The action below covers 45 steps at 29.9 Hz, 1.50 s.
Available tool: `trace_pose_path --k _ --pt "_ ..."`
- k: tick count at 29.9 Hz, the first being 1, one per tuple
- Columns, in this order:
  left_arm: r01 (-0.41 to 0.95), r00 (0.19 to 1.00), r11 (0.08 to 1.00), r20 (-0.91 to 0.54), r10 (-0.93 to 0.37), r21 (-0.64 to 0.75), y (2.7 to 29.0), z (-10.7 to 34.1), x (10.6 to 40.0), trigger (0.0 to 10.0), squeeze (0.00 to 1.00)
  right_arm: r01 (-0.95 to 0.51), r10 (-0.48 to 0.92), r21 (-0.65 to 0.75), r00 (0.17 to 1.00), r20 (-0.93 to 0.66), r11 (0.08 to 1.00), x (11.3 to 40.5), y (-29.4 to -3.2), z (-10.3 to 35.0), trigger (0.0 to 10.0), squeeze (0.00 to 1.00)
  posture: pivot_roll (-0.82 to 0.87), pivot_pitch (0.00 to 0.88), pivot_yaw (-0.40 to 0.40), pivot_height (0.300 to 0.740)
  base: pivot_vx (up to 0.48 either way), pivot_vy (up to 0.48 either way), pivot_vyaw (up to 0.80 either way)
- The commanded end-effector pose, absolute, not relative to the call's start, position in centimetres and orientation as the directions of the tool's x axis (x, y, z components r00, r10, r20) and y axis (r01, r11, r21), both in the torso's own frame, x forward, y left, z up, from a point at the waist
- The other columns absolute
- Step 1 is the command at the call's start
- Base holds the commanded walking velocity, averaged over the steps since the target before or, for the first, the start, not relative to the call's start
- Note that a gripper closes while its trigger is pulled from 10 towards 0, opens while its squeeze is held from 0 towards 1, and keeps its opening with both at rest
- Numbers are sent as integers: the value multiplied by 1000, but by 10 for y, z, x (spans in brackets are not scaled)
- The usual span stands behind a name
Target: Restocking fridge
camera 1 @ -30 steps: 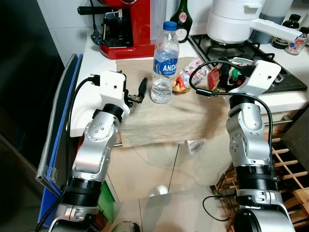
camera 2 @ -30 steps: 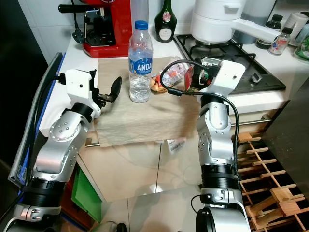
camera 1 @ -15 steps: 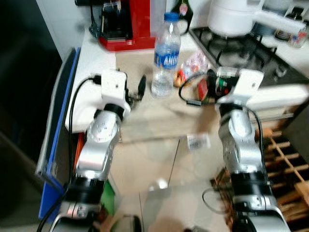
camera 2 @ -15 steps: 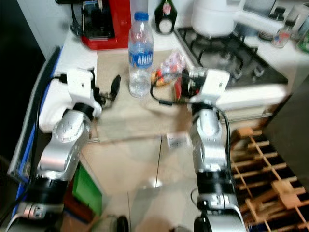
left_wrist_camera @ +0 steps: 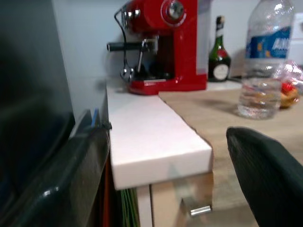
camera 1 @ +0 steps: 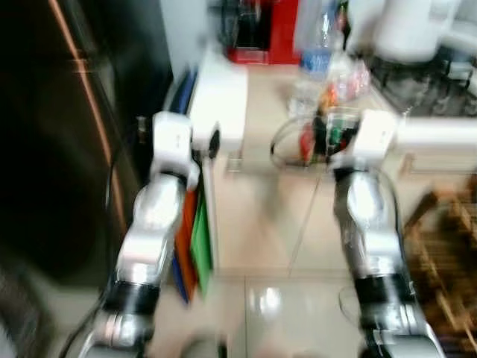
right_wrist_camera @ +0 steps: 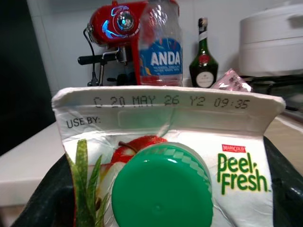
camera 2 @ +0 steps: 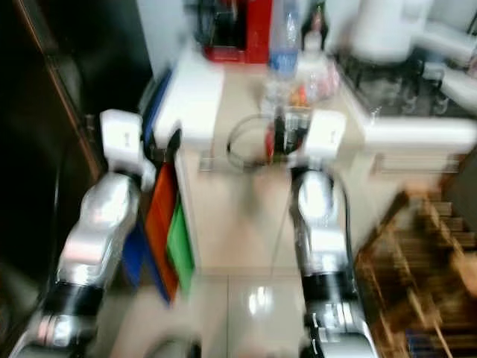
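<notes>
Green-capped white Peel Fresh juice carton (right_wrist_camera: 165, 156) sits clamped in the right claw (right_wrist_camera: 161, 198). Left claw (left_wrist_camera: 165, 170) gapes empty. Fridge stocking not begun, clear plastic water bottle (left_wrist_camera: 265, 61) waits on the bench (left_wrist_camera: 151, 137)

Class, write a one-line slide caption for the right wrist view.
Right gripper clamps a Peel Fresh juice carton with green cap; water bottle, red coffee machine and green bottle stand behind.

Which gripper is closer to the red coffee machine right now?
Left. The left gripper hangs off the counter's end below the red coffee machine; the right gripper, holding the Peel Fresh carton, sits farther along.
</notes>
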<state>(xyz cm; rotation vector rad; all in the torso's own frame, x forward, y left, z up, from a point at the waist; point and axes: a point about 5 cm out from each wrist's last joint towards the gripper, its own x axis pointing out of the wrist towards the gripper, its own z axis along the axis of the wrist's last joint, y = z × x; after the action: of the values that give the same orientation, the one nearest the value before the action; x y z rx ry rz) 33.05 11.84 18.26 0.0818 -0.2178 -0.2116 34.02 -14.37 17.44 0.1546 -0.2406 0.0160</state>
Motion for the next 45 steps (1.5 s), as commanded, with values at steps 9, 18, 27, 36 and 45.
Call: trace_pose_path --k 9,18,27,36,45 --pt "208 948 970 220 -231 123 116 186 330 10000 0 -21 -15 143 969 245 989 341 -147 177 10000 0 -22 0 49 740 -314 0 0" --pt "295 932 952 198 -305 79 106 181 327 10000 0 -27 1 125 979 204 992 340 -147 169 10000 0 -26 0 47 740 -169 0 0" --pt "311 918 944 222 -328 107 104 185 324 10000 0 -28 3 121 980 200 992 340 -148 167 10000 0 -28 0 47 740 0 -373 0" --pt "291 930 947 192 -313 135 109 180 327 10000 0 -22 7 77 983 186 997 339 -148 163 10000 0 -41 0 72 740 0 -480 249" --pt "68 997 994 -27 -66 85 179 127 308 10000 0 13 -18 35 990 143 999 312 -163 142 10000 0 -44 0 95 740 0 -267 724"
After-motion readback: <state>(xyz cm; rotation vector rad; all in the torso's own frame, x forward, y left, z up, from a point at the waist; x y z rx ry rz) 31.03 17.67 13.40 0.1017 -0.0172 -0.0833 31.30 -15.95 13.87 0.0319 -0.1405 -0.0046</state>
